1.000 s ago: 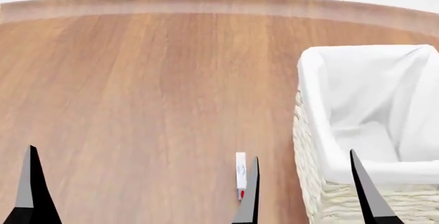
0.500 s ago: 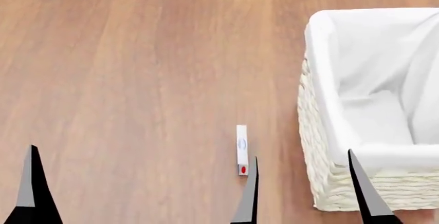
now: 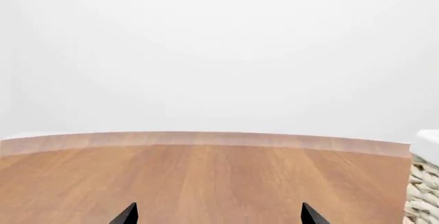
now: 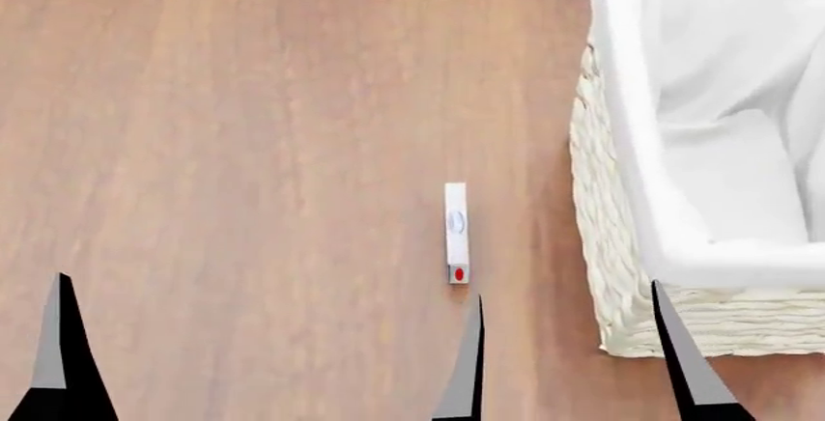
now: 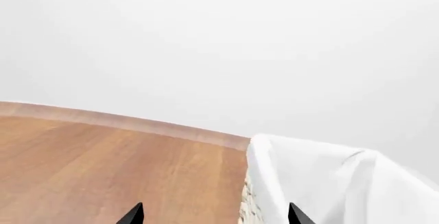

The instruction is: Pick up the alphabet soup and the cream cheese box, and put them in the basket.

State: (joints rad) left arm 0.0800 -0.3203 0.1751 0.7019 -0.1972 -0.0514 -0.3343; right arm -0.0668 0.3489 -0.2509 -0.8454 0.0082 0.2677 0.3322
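The cream cheese box point(image 4: 457, 233), thin and white with a blue oval and a red spot, stands on its narrow edge on the wooden table, just left of the basket point(image 4: 616, 102). The basket is cream wicker with a white cloth lining, and it also shows as the basket point(image 5: 309, 183) and the basket point(image 3: 422, 188) in the wrist views. My right gripper point(image 4: 567, 291) is open; one finger tip is just short of the box's near end and the other is over the basket's near corner. My left gripper point(image 3: 218, 216) is open over bare wood. The alphabet soup is out of view.
The wooden table point(image 4: 258, 151) stretches far to the left of the box. Its far edge point(image 3: 205, 139) meets a plain white wall in both wrist views. Only one left finger point(image 4: 54, 344) shows in the head view.
The head view has tilted down: box and basket have slid up the picture and the table's far edge has left it. Both grippers keep their places in the view and stay open.
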